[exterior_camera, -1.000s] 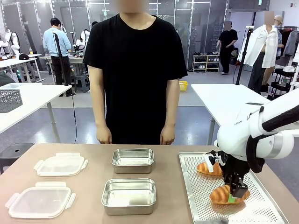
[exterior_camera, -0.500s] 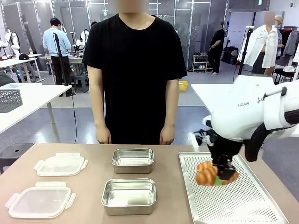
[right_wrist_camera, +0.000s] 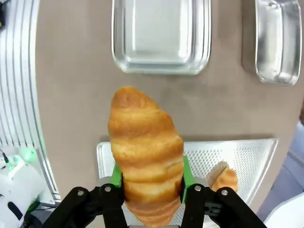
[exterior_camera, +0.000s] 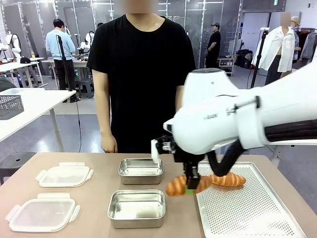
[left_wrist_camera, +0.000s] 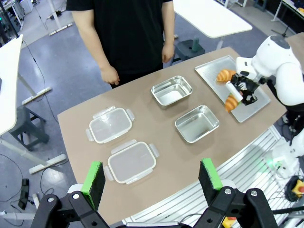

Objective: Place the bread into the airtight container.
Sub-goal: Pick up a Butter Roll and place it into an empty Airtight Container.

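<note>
My right gripper point(exterior_camera: 189, 187) is shut on a golden croissant point(exterior_camera: 184, 185) and holds it in the air over the tray's left edge, beside the near steel container point(exterior_camera: 136, 207). In the right wrist view the croissant point(right_wrist_camera: 145, 152) sits between the green pads, with the near container point(right_wrist_camera: 161, 35) ahead of it and the far container point(right_wrist_camera: 278, 40) to the right. A second croissant point(exterior_camera: 229, 179) lies on the perforated tray point(exterior_camera: 257, 213). My left gripper point(left_wrist_camera: 151, 178) hangs open high above the table, and from there the held croissant point(left_wrist_camera: 232, 102) looks small.
Two clear plastic lids point(exterior_camera: 42, 214) point(exterior_camera: 64, 175) lie at the table's left. The far steel container point(exterior_camera: 141, 170) stands in front of a person in a black shirt point(exterior_camera: 143, 74), whose hands hang at the far edge.
My right gripper has lifted the croissant off the tray and carried it left, from the tray's near right part to its left edge. The other croissant stayed on the tray.
</note>
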Controlling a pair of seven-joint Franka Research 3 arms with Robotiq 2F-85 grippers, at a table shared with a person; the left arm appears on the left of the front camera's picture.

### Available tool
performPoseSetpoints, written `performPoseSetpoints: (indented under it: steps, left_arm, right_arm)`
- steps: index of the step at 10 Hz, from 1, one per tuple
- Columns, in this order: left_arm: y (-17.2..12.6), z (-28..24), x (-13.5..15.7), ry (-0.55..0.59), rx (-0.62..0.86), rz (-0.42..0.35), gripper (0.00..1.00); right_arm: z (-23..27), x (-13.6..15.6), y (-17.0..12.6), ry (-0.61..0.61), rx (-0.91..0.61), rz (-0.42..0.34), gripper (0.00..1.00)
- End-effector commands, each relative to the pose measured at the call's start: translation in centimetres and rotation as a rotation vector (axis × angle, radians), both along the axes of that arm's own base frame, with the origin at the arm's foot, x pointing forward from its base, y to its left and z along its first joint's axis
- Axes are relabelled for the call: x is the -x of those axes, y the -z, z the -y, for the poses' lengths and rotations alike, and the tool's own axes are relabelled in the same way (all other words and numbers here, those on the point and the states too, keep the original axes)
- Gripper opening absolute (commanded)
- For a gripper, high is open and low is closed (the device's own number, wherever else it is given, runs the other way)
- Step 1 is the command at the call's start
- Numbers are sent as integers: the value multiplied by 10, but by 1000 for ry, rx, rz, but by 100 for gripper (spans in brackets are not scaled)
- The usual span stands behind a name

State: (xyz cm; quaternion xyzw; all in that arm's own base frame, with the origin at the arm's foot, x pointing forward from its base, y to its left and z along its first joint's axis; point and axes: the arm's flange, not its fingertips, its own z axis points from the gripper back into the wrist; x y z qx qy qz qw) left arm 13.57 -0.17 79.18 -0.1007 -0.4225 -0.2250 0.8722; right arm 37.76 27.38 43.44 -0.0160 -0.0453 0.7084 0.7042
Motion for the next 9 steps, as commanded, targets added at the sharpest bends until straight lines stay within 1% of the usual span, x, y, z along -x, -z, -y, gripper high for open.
performPoseSetpoints:
  steps: [1, 3, 4, 6, 9]
  left_arm:
    - [-1, 2, 2, 4, 2, 8, 100]
    - [-1, 2, 2, 4, 2, 8, 100]
    - [-1, 2, 2, 4, 2, 8, 100]
    - [-1, 2, 2, 4, 2, 8, 100]
    - [-1, 2, 2, 4, 2, 8, 100]
  right_arm:
    - [-37, -16, 3, 18, 7, -7, 52]
    - [-79, -11, 13, 25, -2, -7, 52]
    - [-93, -12, 19, 49, -5, -1, 52]
    - [-116, -15, 37, 79, -32, -14, 52]
    - [-143, -15, 58, 115, -65, 15, 52]
